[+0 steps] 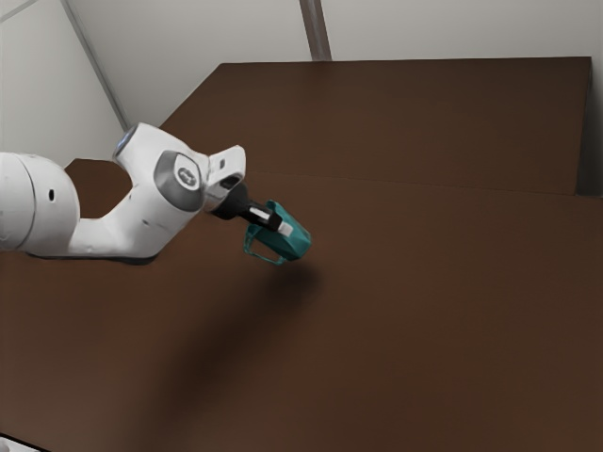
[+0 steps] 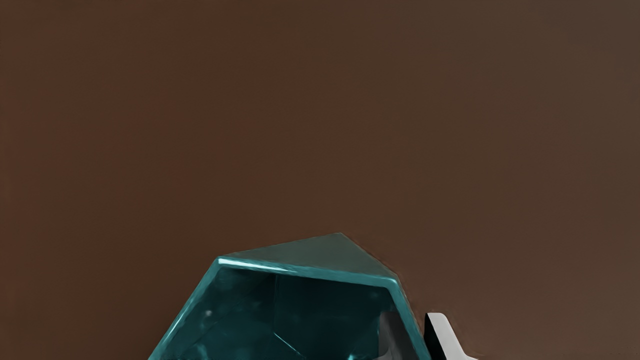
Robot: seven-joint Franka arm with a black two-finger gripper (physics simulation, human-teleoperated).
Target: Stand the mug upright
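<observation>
With the tool closed on the mug by one wall, tilted and apparently raised over the surface, well inside its edges, releasing at this angle (base not level) could topple it onto its side.
</observation>
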